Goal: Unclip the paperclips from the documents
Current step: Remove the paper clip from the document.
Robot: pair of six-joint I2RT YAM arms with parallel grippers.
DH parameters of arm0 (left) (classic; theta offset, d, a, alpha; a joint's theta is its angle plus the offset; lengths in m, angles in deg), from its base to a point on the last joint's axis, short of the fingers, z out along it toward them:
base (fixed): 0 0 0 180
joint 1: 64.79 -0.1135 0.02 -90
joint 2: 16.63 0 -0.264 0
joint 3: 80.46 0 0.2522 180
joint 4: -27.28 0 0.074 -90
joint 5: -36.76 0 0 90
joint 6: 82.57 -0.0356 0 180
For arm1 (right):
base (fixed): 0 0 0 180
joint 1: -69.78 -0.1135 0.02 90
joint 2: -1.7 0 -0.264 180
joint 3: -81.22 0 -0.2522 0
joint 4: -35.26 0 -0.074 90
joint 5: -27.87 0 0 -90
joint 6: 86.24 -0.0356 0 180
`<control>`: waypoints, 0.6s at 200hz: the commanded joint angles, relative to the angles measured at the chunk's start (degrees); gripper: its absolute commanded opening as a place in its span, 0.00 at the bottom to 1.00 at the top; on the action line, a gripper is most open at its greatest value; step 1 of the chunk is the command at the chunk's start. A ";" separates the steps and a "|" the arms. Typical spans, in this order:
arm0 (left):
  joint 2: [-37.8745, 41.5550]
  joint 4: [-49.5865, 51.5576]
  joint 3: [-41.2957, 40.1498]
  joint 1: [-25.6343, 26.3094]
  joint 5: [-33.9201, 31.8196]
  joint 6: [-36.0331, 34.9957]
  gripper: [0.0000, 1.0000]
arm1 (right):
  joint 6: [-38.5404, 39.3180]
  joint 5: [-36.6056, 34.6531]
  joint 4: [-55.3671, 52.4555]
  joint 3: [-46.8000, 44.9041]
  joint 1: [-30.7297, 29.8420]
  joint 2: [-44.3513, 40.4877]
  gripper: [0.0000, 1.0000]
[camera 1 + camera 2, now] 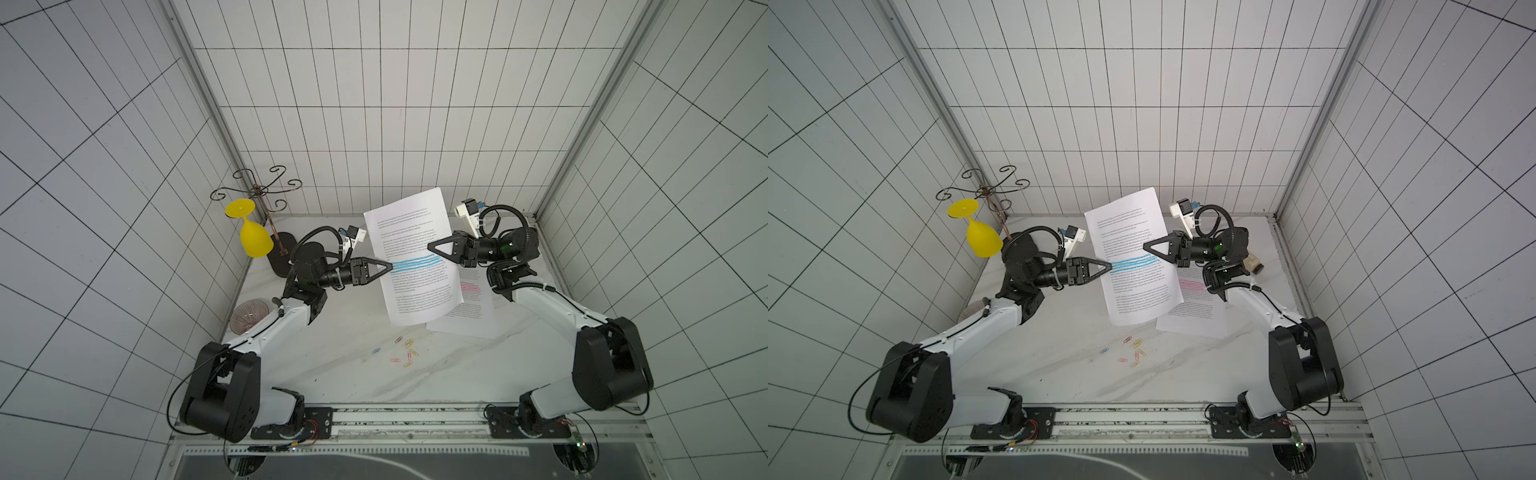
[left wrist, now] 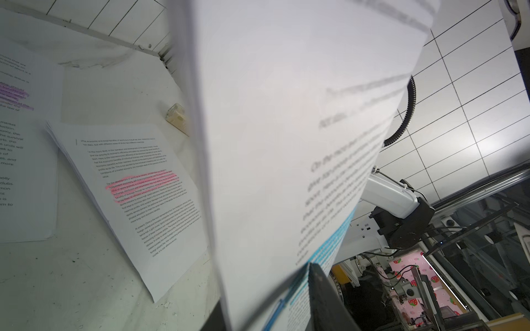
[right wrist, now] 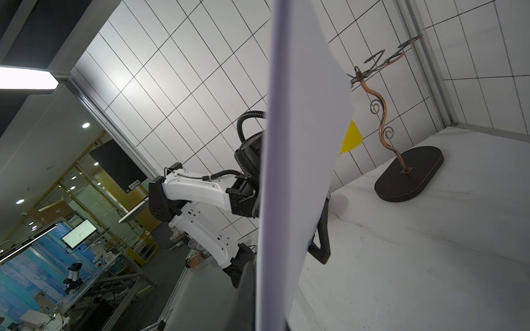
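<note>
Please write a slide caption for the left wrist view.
Blue-highlighted document raised before the camera, a blue paperclip on its edge at the left gripper; the pink-highlighted document lies flat on the table.

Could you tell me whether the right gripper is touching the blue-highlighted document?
Touching: in both top views the right gripper pinches the raised blue-highlighted document, jaws shut.

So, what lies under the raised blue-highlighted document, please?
The pink-highlighted document, partly covered from above; the purple-highlighted document, seen only in the left wrist view.

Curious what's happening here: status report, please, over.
Right gripper shut on blue-band document, held aloft. Left gripper at its edge by a blue paperclip, grip unclear. Nothing blocking.
</note>
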 commanded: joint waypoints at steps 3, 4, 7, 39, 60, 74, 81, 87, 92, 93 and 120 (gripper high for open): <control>1.81 3.23 0.02 -0.85 0.53 -2.40 0.36 | 1.79 -0.94 -0.18 -0.90 1.02 -1.71 0.00; 1.79 3.27 -0.01 -0.96 0.49 -2.39 0.36 | 1.82 -0.97 -0.19 -0.93 1.02 -1.71 0.00; 1.90 3.31 -0.07 -1.14 0.51 -2.43 0.35 | 1.76 -0.92 -0.21 -0.94 1.08 -1.71 0.00; 2.14 3.86 -0.19 -2.84 -0.60 -2.49 0.18 | 2.24 -0.43 -0.82 -1.52 1.19 -1.88 0.00; 2.41 3.77 -0.12 -3.40 -1.77 -2.73 0.17 | 3.33 0.11 -2.49 -1.90 1.18 -2.15 0.00; 2.49 3.79 -0.03 -3.57 -2.00 -2.79 0.17 | 4.31 0.47 -3.94 -2.21 1.15 -2.37 0.00; 2.52 3.81 0.02 -3.61 -1.91 -2.74 0.17 | 4.47 0.58 -4.39 -2.45 1.19 -2.41 0.00; 2.49 3.84 -0.01 -3.55 -1.89 -2.79 0.17 | 4.54 0.64 -4.58 -2.59 1.15 -2.50 0.00; 2.57 3.81 -0.06 -3.58 -1.80 -2.83 0.17 | 4.59 0.66 -4.61 -2.64 1.19 -2.59 0.00; 2.61 3.82 -0.14 -3.55 -1.81 -2.82 0.16 | 4.58 0.66 -4.61 -2.68 1.19 -2.59 0.00; 3.03 4.55 -1.14 -3.87 -1.99 -3.42 0.08 | 5.09 0.53 -4.93 -2.98 1.19 -2.77 0.00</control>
